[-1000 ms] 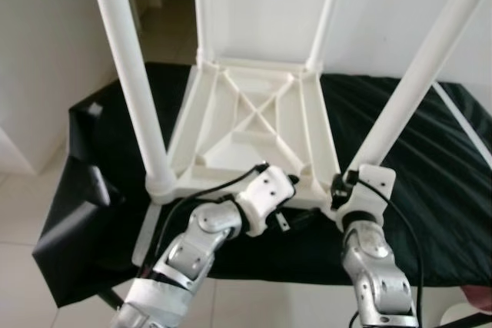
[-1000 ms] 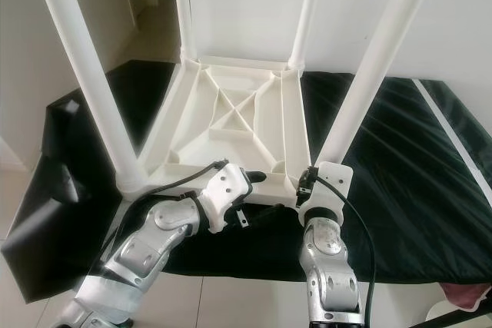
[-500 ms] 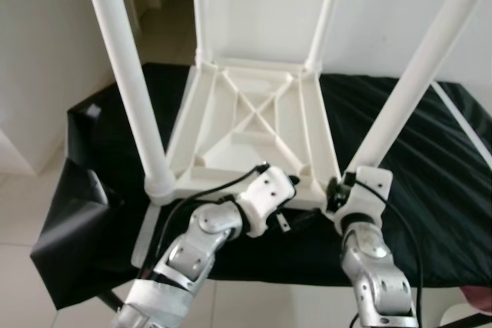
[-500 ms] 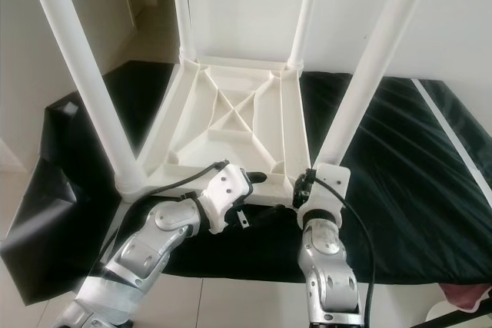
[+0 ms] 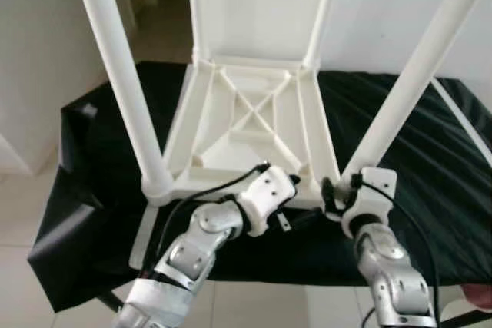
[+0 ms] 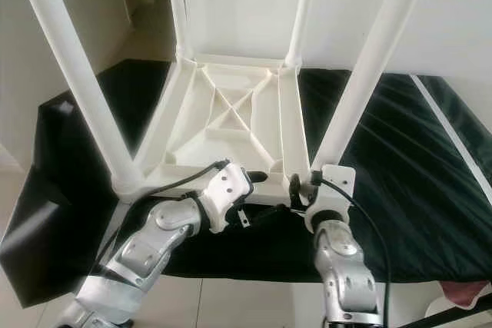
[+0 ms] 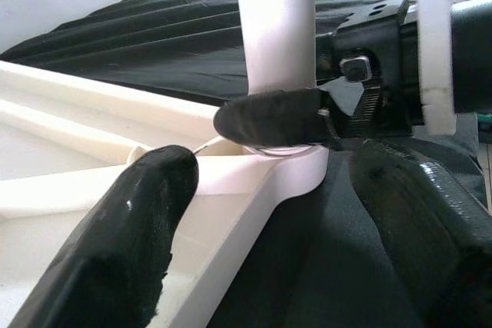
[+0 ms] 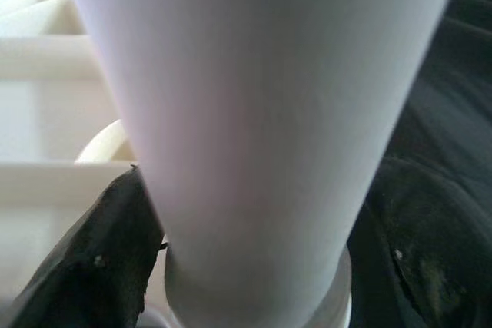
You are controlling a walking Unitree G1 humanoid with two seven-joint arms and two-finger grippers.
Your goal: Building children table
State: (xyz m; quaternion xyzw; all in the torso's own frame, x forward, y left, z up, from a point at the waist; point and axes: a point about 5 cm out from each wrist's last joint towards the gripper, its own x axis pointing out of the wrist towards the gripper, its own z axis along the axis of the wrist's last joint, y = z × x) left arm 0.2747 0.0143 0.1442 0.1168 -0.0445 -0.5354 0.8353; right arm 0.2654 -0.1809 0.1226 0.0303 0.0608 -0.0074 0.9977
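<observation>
The children's table (image 5: 254,124) lies upside down in front of you, its ribbed white underside facing up, resting on a surface draped in black cloth (image 5: 430,151), close to that surface's near edge. Four white legs stand up from its corners. Starting at your left, the near left leg (image 5: 123,82) rises from its round socket at the table's near left corner, and the far left leg (image 5: 196,5) stands at the far left corner. Your left gripper (image 7: 254,190) reaches in along the table's near rim, between the two near legs; in the left wrist view you see its fingers spread apart, one black finger (image 7: 115,243) resting on the white rim and the other down on the cloth side, with nothing clamped between them. Further right, the far right leg (image 5: 323,9) stands at the far corner. Your right gripper (image 8: 246,251) sits at the table's near right corner, its two fingers set on either side of the near right leg (image 5: 415,74) just above the socket, closed in against the tube. One of its black fingertips (image 7: 269,117) lies across the base of that leg in the left wrist view.
</observation>
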